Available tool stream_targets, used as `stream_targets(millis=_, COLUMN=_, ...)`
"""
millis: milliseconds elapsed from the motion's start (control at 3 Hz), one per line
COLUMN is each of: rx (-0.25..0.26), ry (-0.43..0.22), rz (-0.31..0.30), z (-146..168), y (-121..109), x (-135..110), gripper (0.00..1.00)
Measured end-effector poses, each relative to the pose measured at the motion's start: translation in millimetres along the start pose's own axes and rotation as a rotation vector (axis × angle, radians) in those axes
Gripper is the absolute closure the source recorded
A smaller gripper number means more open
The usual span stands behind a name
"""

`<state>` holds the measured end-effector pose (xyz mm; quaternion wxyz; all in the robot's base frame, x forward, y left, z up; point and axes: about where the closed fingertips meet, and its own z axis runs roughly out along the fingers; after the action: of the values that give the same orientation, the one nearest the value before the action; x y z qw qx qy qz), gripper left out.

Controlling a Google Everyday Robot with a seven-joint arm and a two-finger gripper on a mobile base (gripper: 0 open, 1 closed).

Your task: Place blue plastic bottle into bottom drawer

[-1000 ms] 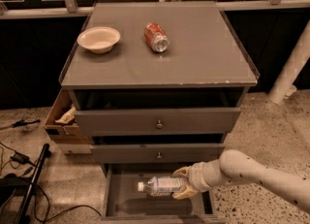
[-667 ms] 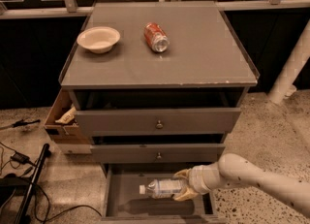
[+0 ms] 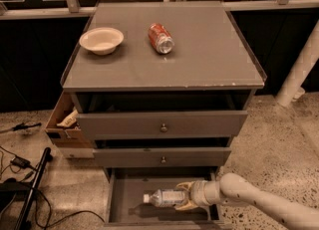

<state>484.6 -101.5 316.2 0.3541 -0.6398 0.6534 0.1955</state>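
Note:
The blue plastic bottle [image 3: 164, 197] is clear with a white cap and pale label. It lies on its side, cap to the left, just above the floor of the open bottom drawer [image 3: 124, 211]. My gripper [image 3: 185, 197] reaches in from the right on a white arm and is shut on the bottle's right end, one finger above it and one below. The bottle's shadow falls on the drawer floor under it.
Two knobbed drawers [image 3: 163, 127] sit above, slightly pulled out. On the cabinet top lie a red soda can [image 3: 160, 38] and a white bowl [image 3: 101, 40]. A cardboard box [image 3: 64, 119] stands at the cabinet's left; cables and a black stand [image 3: 27, 189] lie on the floor.
The gripper and bottle have sunk slightly lower into the bottom drawer; otherwise nothing has moved.

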Motion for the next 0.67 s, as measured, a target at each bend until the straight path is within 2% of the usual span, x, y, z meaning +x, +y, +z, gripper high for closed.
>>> stream_targets(millis=667, rx=-0.042, ry=-0.024, rz=-0.001, z=68.8, y=0.0, x=25.0, gripper=1.0)
